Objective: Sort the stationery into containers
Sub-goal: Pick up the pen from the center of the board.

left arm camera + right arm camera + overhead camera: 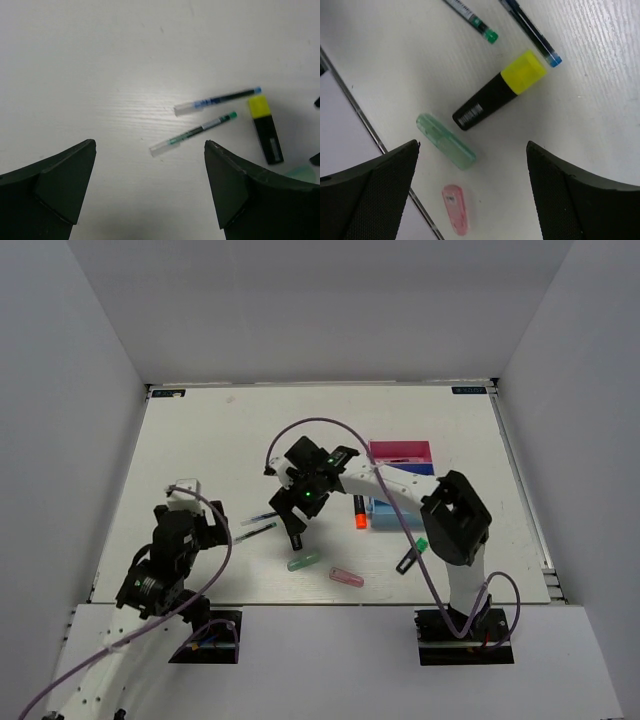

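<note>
Nothing could be read: the yellow-capped highlighter (492,96) bore a white print block on its black barrel, the green-tipped pen (470,14) and blue-tipped pen (532,32) carried fine barrel markings, the pink capsule (455,209) showed a dark mark, and blue stickers (166,393) sat at the table's (200,440) far corners, all too blurred.

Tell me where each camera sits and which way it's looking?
Top external: above and behind, looking down on the table; left arm and right arm show.
Left wrist: on the left arm, facing down at the table; the open left gripper frames the bottom.
Right wrist: likewise, over the green capsule and pink capsule; the open right gripper shows.
Shared: both wrist views catch the yellow highlighter, green-tipped pen and blue-tipped pen.
</note>
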`<state>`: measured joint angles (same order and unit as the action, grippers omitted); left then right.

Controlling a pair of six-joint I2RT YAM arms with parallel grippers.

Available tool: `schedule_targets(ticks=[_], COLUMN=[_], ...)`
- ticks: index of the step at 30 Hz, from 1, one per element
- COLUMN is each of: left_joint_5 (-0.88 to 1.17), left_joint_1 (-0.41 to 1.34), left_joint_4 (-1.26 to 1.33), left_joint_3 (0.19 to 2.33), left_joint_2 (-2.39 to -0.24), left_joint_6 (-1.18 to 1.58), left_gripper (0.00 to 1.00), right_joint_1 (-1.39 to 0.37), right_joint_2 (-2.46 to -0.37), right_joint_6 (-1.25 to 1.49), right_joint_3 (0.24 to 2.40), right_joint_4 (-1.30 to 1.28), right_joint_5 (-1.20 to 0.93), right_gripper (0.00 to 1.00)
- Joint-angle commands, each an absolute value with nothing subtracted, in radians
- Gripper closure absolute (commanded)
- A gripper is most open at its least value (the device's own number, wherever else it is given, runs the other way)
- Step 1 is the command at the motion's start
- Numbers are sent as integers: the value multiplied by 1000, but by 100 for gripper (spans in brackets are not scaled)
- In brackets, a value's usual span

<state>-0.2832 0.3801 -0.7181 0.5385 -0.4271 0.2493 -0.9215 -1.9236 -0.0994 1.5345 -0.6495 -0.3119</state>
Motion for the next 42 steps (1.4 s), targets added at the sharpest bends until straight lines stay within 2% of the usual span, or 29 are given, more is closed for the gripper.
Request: schedule_targets(ticks=[1,3,4,5,11,22,25,33,42], left_joint_5=[-494,-534,-538,-540,-532,-529,-531,-535,-534], left_joint_1=[377,380,376,377,377,376,379,377,377], left_joint_4=[-699,-698,-701,-698,-712,-706,-704,-704,-704], left_joint_3=[517,508,509,506,517,511,511,508,506], left_joint_2=[-316,-272,-267,-259,-271,-242,-241,-229,-227], left_joint_6=[261,259,261,261,262,259,261,261,261], left_gripper=[0,0,0,0,0,0,0,0,0], right_joint_1=[-946,-957,-977,-989,-1034,-1045,-1042,-1055,-1040], right_joint_2=[-1978,-2029,-2043,-2078,-2149,-2186,-2195,-2189,-2076], right_joint_6=[116,158,201,218,282,304,311,289,177], right_joint_3=[1617,1658,1692,1704,1752,1631,1602,1465,1451], right_joint_4=[-606,-597,-603,-613,-627,-577,-560,-505,-488], right_joint_5=[-232,-160,-91,-46,122,189,206,273,284], right_gripper=[11,23,34,37,37,41,49,83,91])
